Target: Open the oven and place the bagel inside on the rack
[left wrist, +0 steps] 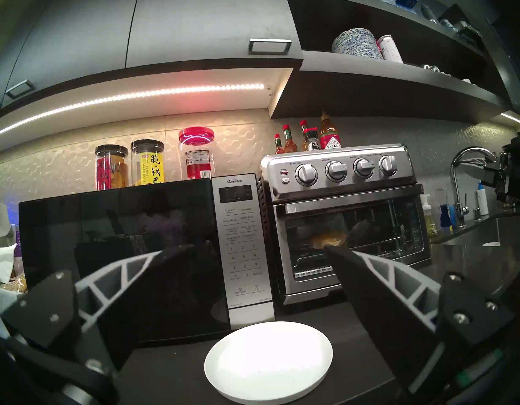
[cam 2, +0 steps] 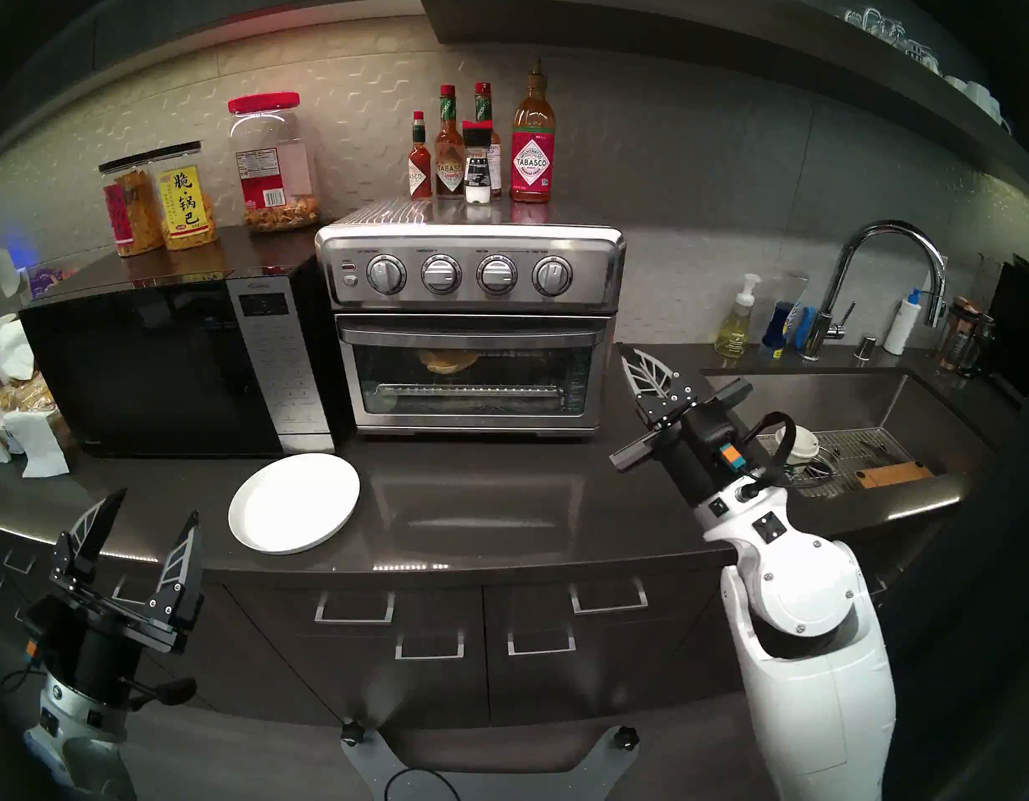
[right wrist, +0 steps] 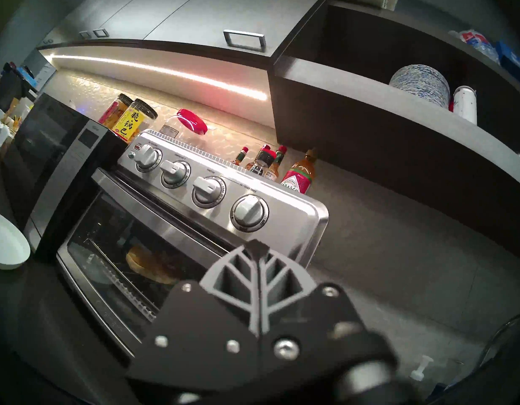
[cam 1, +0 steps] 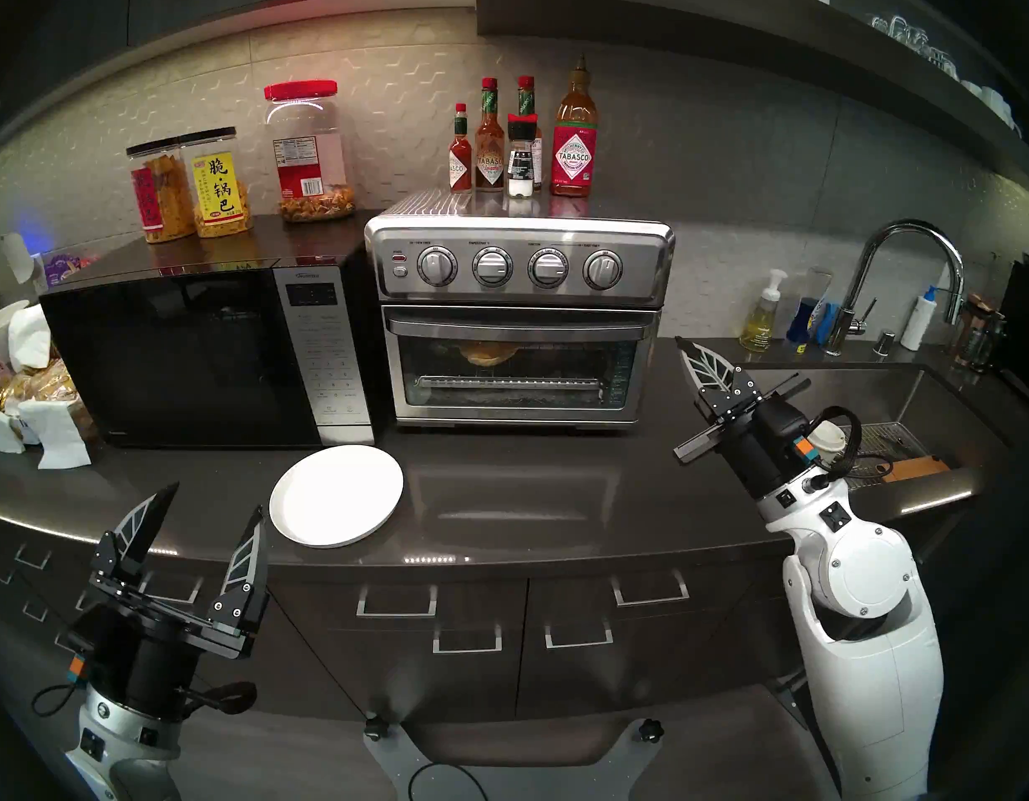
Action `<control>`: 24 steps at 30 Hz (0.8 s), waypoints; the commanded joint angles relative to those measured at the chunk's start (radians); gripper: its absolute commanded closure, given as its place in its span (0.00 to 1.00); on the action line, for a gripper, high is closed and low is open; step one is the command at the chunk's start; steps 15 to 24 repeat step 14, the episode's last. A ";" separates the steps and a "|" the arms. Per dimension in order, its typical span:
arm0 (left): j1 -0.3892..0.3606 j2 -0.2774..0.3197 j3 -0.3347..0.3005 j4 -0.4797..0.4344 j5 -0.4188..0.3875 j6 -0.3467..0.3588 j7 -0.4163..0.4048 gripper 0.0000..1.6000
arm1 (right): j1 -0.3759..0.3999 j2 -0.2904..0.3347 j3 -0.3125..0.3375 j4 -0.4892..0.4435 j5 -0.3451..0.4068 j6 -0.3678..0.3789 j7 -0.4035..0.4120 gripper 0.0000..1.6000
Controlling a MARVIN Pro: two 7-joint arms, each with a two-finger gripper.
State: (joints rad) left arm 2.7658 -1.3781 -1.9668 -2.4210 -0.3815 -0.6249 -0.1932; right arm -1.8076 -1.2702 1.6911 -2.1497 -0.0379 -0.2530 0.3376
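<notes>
Bagel (cam 1: 489,353): golden-brown ring, logged behind the glass of the shut door, resting on the rack (cam 1: 552,352) in the upper half of the oven (cam 1: 518,314). We judge the placing done; what remains, if anything, is for the arms to draw clear.

Oven: steel countertop box, four knobs across the top panel, bar handle along the door's upper edge, long axis running left to right. A second, lower shelf shows through the glass with nothing on it.

Right gripper (cam 1: 688,352): fingers pressed together, holding nothing, tip raised and aimed toward the oven's right flank. It hangs just beside that corner, apart from it. The bagel lies ahead of it and to its left, behind the door. We count this the nearer arm to the oven (the handle's right end is its closest point of purchase, should the door need touching again).

Left gripper (cam 1: 211,508): fingers spread wide, nothing between them, at the counter's front edge, well apart from the oven.

Plate (cam 1: 336,496): white, round, bare, on the counter between the left gripper and the oven.

Microwave (cam 1: 206,349): black-fronted, door shut, touching the oven's left side.

Sauce bottles (cam 1: 524,141): five or so, upright on the oven's top, at the back.

Snack jars (cam 1: 240,164): three, on top of the microwave, each partly filled.
</notes>
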 commanded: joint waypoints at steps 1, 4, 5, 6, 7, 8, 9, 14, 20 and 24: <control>0.000 0.000 -0.001 -0.023 -0.001 0.000 0.000 0.00 | 0.008 -0.006 -0.001 -0.012 0.010 -0.017 -0.004 1.00; 0.000 -0.001 -0.001 -0.023 -0.001 0.001 -0.001 0.00 | 0.008 -0.006 0.000 -0.011 0.010 -0.018 -0.003 1.00; 0.000 -0.001 -0.001 -0.023 -0.001 0.001 -0.001 0.00 | 0.008 -0.006 0.000 -0.011 0.010 -0.018 -0.003 1.00; 0.000 -0.001 -0.001 -0.023 -0.001 0.001 -0.001 0.00 | 0.008 -0.007 0.000 -0.011 0.010 -0.019 -0.003 1.00; 0.000 -0.001 -0.001 -0.023 -0.001 0.001 -0.001 0.00 | 0.008 -0.007 0.000 -0.011 0.010 -0.019 -0.003 1.00; 0.000 -0.002 -0.001 -0.023 -0.001 0.001 -0.002 0.00 | 0.008 -0.007 0.000 -0.011 0.010 -0.019 -0.003 1.00; 0.000 -0.002 -0.001 -0.023 -0.001 0.001 -0.002 0.00 | 0.008 -0.007 0.000 -0.011 0.010 -0.019 -0.003 1.00; -0.001 -0.003 -0.002 -0.023 -0.001 0.001 -0.003 0.00 | 0.008 -0.008 0.000 -0.011 0.010 -0.020 -0.002 1.00; -0.001 -0.003 -0.002 -0.023 -0.001 0.001 -0.003 0.00 | 0.008 -0.008 0.000 -0.011 0.010 -0.020 -0.002 1.00; -0.001 -0.003 -0.002 -0.023 -0.001 0.001 -0.003 0.00 | 0.008 -0.008 0.000 -0.011 0.010 -0.020 -0.002 1.00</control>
